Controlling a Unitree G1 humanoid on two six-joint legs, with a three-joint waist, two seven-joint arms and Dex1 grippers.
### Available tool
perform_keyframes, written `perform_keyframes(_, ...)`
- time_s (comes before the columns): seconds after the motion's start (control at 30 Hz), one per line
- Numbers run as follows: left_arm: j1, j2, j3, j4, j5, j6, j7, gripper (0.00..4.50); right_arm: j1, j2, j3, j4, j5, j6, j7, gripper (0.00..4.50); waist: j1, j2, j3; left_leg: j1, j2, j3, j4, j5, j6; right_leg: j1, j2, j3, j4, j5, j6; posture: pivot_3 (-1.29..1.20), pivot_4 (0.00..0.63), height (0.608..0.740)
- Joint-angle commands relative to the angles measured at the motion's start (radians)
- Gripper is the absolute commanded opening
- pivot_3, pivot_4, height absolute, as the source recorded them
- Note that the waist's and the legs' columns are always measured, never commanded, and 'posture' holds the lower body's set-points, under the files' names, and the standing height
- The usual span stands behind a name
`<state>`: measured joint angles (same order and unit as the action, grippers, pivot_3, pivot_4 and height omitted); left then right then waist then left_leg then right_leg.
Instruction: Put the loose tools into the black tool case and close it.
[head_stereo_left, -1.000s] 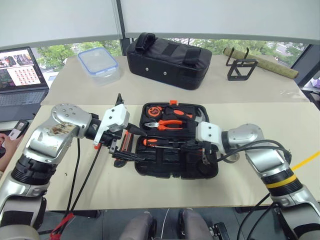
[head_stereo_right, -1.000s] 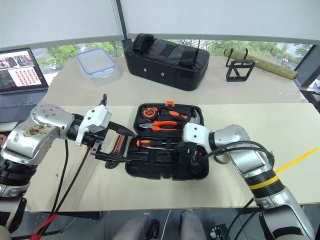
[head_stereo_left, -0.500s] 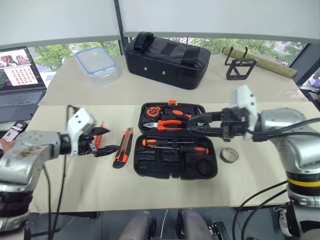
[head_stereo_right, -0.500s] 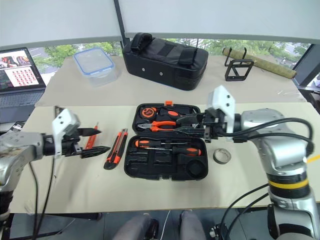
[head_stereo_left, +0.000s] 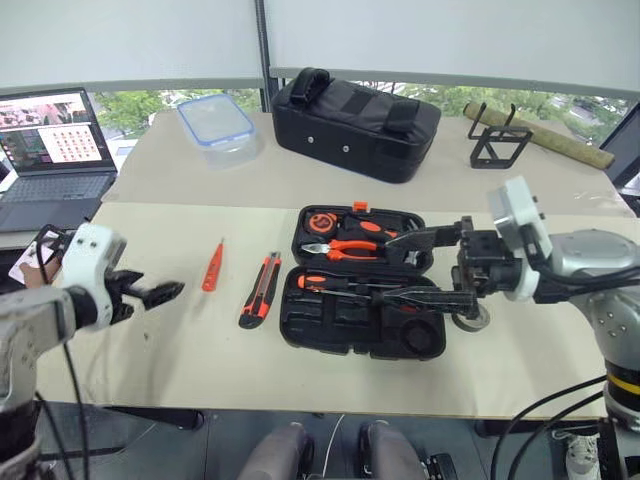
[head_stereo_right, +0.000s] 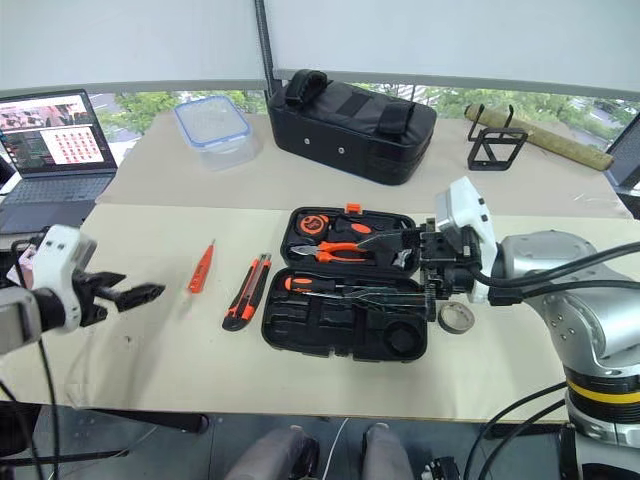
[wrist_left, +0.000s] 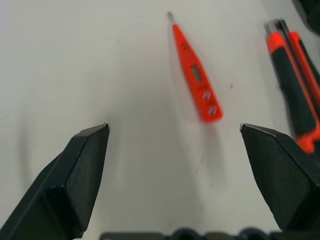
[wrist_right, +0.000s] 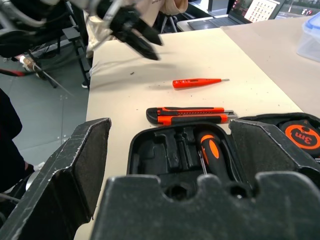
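1. Centrally, we are viewing the black tool case (head_stereo_left: 362, 310) lying open on the table (head_stereo_left: 200, 360), with two black-and-orange-handled screwdrivers (head_stereo_left: 350, 284) sitting in its near half and orange-handled pliers (head_stereo_left: 345, 247) and a tape measure (head_stereo_left: 321, 221) in its far half.
2. We are seeing the orange-and-black utility knife (head_stereo_left: 260, 290) lying just beside the case's left edge, and the small orange tester screwdriver (head_stereo_left: 212, 266) lying further left, apart from the knife.
3. We are finding the small grey tape roll (head_stereo_right: 456, 317) lying on the table at the case's right edge, just below the right gripper (head_stereo_left: 425, 268).
4. We are showing the right gripper hovering over the right part of the case, pointing left, its two fingers spread wide and gripping nothing.
5. We are showing the left gripper (head_stereo_left: 158, 293) hanging near the table's left side, well apart from the case; the tester screwdriver is lying ahead of it and the knife beyond that.
6. We are reading the left gripper's fingers (wrist_left: 75, 175) as spread wide and empty, touching nothing, with the tester screwdriver lying between and beyond them in the left wrist view.
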<state>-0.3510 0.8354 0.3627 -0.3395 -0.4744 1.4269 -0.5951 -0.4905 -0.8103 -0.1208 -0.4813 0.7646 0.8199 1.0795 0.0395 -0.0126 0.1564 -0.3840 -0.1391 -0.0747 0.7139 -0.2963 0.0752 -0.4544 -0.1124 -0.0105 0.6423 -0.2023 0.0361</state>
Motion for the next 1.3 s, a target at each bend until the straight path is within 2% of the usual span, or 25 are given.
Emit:
perform_keyframes(0.03,-0.144,-0.001,-0.131,0.113,0.032,0.058,0.059,4.50,-0.008,0.014,0.001,-0.021,-0.010,-0.039,-0.044,4.42,-0.004,0.000,0.000,-0.001,0.000,0.000,0.000,0.001,0.002,-0.001,0.000,0.000,0.000,0.000,0.000,0.00,0.150,0.722)
perform_keyframes(0.23,-0.320,-0.049,-0.280,0.337,0.082,0.060,0.115,4.50,0.027,0.027,0.005,-0.068,0.004,-0.045,-0.094,4.42,-0.019,-0.001,0.000,-0.002,0.001,0.000,-0.001,0.004,0.007,-0.002,0.000,0.000,0.000,0.000,0.000,0.00,0.150,0.722)
perform_keyframes(0.4,-0.360,-0.067,-0.378,0.460,0.101,-0.013,0.084,4.50,0.063,0.029,-0.013,-0.102,0.013,-0.048,-0.137,4.42,-0.026,-0.001,0.000,-0.002,0.000,0.000,-0.001,0.004,0.007,-0.002,0.000,0.000,0.000,0.000,0.000,0.00,0.150,0.722)
perform_keyframes(0.5,-0.368,-0.076,-0.397,0.520,0.113,-0.054,0.073,3.80,0.084,0.023,-0.029,-0.123,0.029,-0.044,-0.152,4.50,-0.023,0.000,0.000,-0.001,0.000,0.000,-0.001,0.004,0.006,-0.002,0.000,0.000,0.000,0.000,0.000,0.00,0.150,0.722)
perform_keyframes(0.67,-0.385,-0.058,-0.419,0.584,0.127,-0.104,0.024,2.09,0.132,-0.006,-0.074,-0.148,0.061,-0.026,-0.162,4.50,-0.014,0.000,0.000,0.000,0.000,0.000,-0.001,0.005,0.005,-0.001,0.000,0.001,0.001,0.000,0.000,0.00,0.150,0.722)
perform_keyframes(0.77,-0.414,-0.009,-0.446,0.578,0.127,-0.259,-0.109,0.94,0.179,-0.049,-0.123,-0.162,0.107,-0.002,-0.151,4.50,-0.009,0.000,0.000,0.000,0.000,0.000,-0.001,0.005,0.005,-0.001,0.000,0.001,0.001,0.000,0.000,0.00,0.150,0.722)
perform_keyframes(0.83,-0.457,0.043,-0.493,0.567,0.143,-0.416,-0.267,0.39,0.228,-0.083,-0.159,-0.171,0.114,0.000,-0.145,4.50,-0.004,-0.001,0.001,-0.002,0.000,-0.001,0.000,0.005,0.006,-0.002,-0.001,0.001,0.001,0.000,0.000,0.00,0.150,0.722)
perform_keyframes(0.97,-0.543,0.079,-0.575,0.585,0.204,-0.694,-0.485,0.40,0.310,-0.132,-0.205,-0.184,0.113,-0.005,-0.136,4.50,-0.001,-0.004,0.002,-0.005,0.000,-0.002,0.001,0.005,0.005,-0.003,-0.002,0.001,-0.001,0.000,-0.001,0.00,0.150,0.722)
perform_keyframes(1.07,-0.578,0.085,-0.664,0.497,0.198,-0.884,-0.767,0.40,0.392,-0.156,-0.255,-0.218,0.138,0.000,-0.118,4.50,-0.003,-0.004,0.002,-0.005,0.000,-0.001,0.001,0.005,0.006,-0.002,-0.002,0.001,-0.002,0.000,-0.001,0.00,0.150,0.722)
perform_keyframes(1.17,-0.601,0.023,-0.763,0.419,0.213,-0.972,-0.923,0.40,0.453,-0.160,-0.284,-0.240,0.138,-0.007,-0.136,4.50,-0.002,-0.004,0.002,-0.005,0.000,-0.001,0.000,0.005,0.006,-0.002,-0.003,0.001,-0.002,0.000,-0.001,0.00,0.150,0.722)
perform_keyframes(1.3,-0.645,-0.110,-0.856,0.452,0.282,-0.993,-0.933,0.40,0.488,-0.152,-0.300,-0.263,0.136,-0.015,-0.168,4.50,-0.001,-0.004,0.003,-0.006,0.000,-0.001,0.003,0.005,0.008,-0.001,-0.003,0.002,-0.002,0.000,-0.001,0.00,0.150,0.722)
